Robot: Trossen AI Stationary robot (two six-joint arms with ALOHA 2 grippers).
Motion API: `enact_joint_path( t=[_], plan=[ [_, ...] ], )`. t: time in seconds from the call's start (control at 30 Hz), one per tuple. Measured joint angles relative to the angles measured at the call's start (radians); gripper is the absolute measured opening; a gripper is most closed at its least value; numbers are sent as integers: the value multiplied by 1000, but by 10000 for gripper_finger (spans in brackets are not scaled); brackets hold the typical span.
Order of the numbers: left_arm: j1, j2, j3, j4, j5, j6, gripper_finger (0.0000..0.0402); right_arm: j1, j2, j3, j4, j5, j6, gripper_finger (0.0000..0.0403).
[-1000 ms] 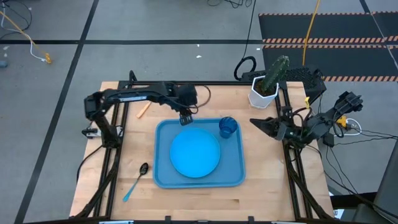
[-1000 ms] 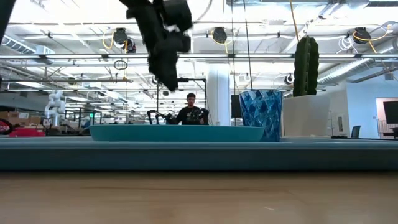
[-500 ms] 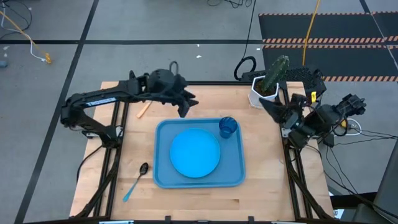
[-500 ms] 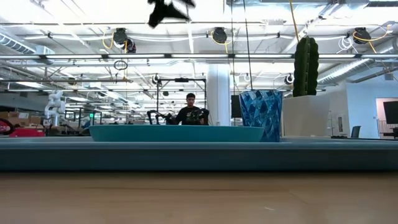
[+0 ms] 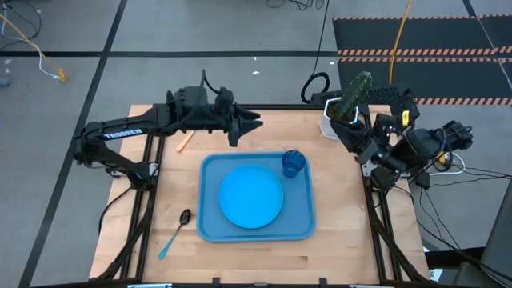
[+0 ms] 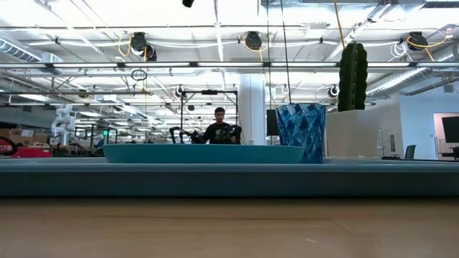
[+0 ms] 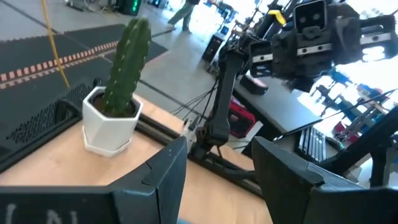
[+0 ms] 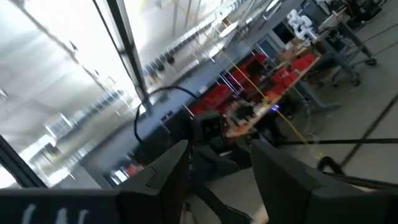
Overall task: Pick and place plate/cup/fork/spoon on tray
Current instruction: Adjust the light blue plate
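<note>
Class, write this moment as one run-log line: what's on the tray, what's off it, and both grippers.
tray: plate, cup | table: fork, spoon | left gripper: open, empty | right gripper: open, empty

The left gripper (image 5: 254,124) is held raised above the far edge of the large rectangular blue plastic tray (image 5: 210,228), fingers parted, nothing between them. The right gripper (image 5: 342,134) is held beyond the tray's right far corner, jaws apart, empty.

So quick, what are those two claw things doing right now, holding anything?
Left gripper: open, holding nothing, raised over the table's far edge.
Right gripper: open, holding nothing, off at the table's right side.
</note>
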Motion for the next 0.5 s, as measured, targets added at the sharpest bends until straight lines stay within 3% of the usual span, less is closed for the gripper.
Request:
enact_joint_path(
  t=[0.27,0.5],
  plan=[
    [-3,-40,1,129,42,66,184,-9,168,355,-491,-2,-38,167],
    [5,-114,0,-48,43,157,184,-71,303,600,-894,-62,42,167]
  ],
)
